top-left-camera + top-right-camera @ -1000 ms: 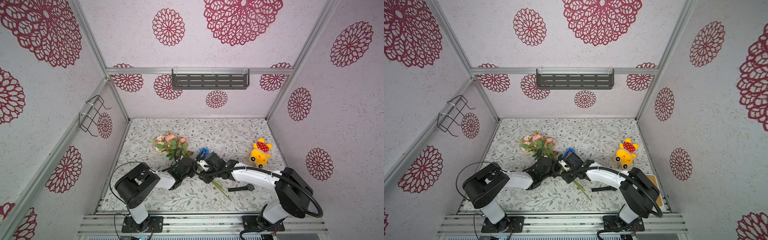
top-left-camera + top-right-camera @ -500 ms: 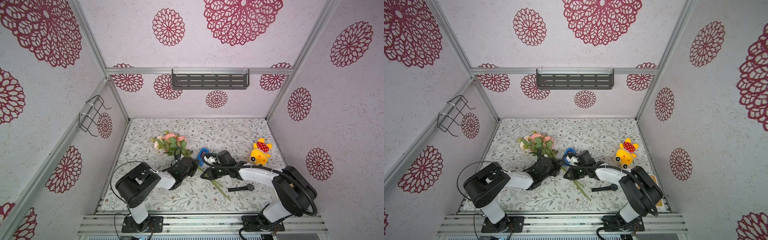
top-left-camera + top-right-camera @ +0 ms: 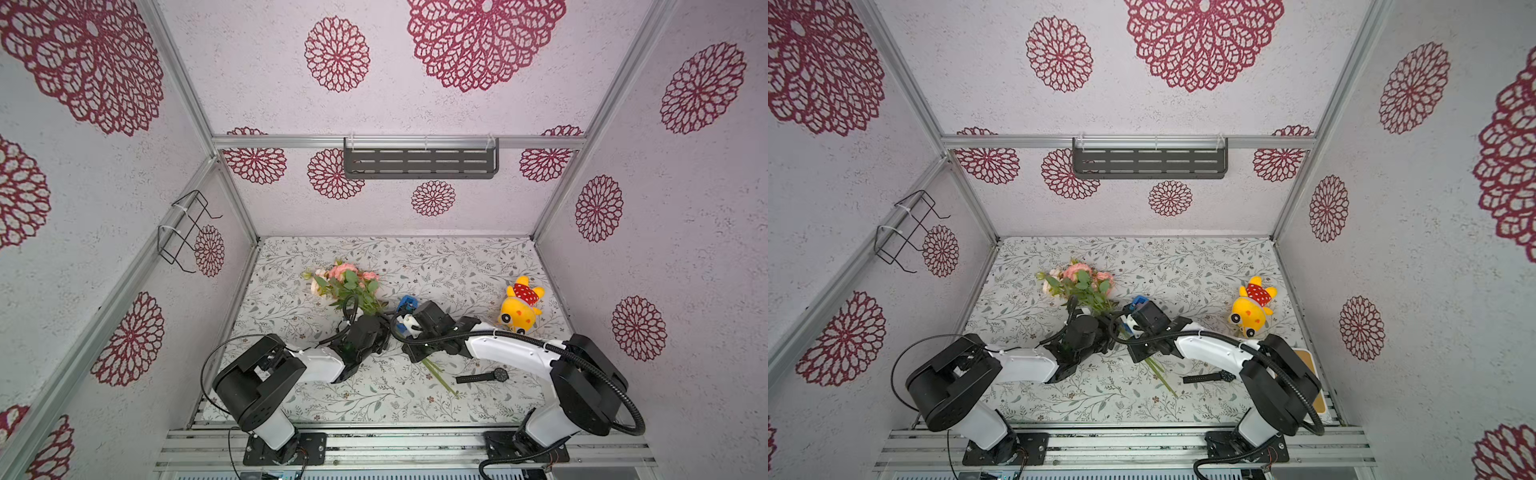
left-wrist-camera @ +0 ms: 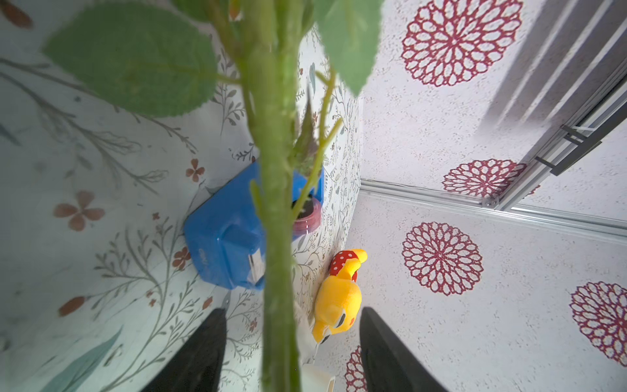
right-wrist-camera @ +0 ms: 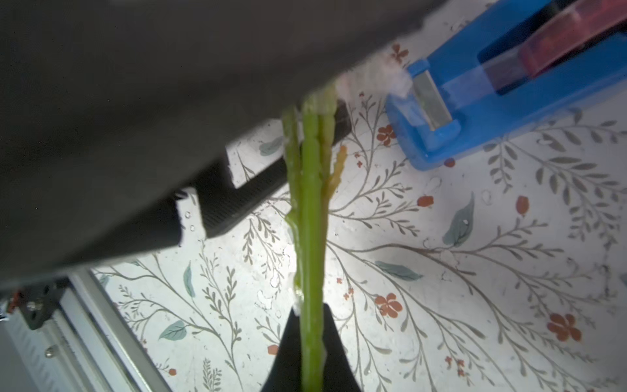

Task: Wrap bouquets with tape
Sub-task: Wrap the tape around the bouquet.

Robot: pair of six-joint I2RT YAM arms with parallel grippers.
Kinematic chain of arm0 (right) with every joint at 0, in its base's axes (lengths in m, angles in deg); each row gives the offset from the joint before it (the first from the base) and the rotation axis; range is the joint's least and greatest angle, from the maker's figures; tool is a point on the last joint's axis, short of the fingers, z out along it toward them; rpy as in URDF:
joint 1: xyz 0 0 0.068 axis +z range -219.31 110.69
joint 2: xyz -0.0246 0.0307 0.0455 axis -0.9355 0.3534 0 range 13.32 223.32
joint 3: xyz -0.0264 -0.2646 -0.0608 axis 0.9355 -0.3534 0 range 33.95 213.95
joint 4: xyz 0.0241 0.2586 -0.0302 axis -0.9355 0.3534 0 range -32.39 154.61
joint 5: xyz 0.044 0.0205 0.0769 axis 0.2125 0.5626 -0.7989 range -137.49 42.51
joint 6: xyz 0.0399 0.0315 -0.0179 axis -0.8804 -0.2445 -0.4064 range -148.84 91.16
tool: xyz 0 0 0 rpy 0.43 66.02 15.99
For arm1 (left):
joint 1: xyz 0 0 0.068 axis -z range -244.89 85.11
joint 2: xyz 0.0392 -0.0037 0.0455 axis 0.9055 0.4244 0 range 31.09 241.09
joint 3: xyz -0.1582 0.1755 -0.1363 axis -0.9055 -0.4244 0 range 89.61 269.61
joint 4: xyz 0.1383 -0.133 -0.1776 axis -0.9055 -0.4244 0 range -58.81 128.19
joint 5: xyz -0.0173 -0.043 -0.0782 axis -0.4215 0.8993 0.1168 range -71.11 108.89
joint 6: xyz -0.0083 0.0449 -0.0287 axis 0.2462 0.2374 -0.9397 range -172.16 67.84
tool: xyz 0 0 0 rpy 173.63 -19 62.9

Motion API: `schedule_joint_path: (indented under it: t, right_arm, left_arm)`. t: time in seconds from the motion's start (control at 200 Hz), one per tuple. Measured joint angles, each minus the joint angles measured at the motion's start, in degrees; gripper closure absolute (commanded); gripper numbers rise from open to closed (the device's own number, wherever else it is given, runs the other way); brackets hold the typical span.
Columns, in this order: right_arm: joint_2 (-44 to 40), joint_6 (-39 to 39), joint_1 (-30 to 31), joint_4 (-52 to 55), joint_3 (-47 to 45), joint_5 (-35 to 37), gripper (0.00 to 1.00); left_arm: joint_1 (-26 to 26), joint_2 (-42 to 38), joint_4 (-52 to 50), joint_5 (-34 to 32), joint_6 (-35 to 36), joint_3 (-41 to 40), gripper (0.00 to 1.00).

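Across the floral-printed table (image 3: 457, 266), both arms meet near the middle, where the bouquet (image 3: 351, 284) lies with its blooms toward the back wall and its stem ends toward the front. Just beside it sits the blue dispenser (image 3: 405, 302) holding the tape (image 5: 570, 34). Both top views hide the jaws behind the wrists, but the wrist views settle them. The left gripper (image 4: 291, 310) stands wide, its fingers clear of the stems between them, while the right gripper (image 5: 310, 307) pinches the bundled stems. They look light, thin and springy, and the blooms crushable, so bare stalk below the leaves seems the safest hold. Only the right wrist view shows tape reaching the cutter.
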Motion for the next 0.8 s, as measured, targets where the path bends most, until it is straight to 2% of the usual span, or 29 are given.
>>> schedule_joint_path:
  t: [0.23, 0.495, 0.65, 0.741, 0.801]
  right_arm:
    - [0.0, 3.0, 2.1, 1.8, 0.7, 4.3, 1.00]
    - [0.0, 4.7, 3.5, 3.1, 2.0, 6.4, 1.00]
    - [0.3, 5.2, 4.0, 3.6, 3.0, 7.8, 1.00]
    - [0.7, 5.5, 4.5, 3.7, 3.0, 8.5, 1.00]
    - [0.9, 5.8, 4.9, 3.9, 3.0, 8.7, 1.00]
  left_arm:
    - [-3.0, -0.7, -2.5, 0.6, 0.1, -0.8, 0.31]
    - [-2.7, 3.3, -4.1, 4.4, 0.9, 3.7, 0.38]
    - [-2.5, 5.6, -4.4, 5.9, 1.4, 5.7, 0.56]
    - [-2.3, 6.3, -3.9, 6.4, 1.0, 5.4, 0.76]
    - [-2.3, 6.5, -3.5, 6.5, 0.7, 4.9, 0.84]
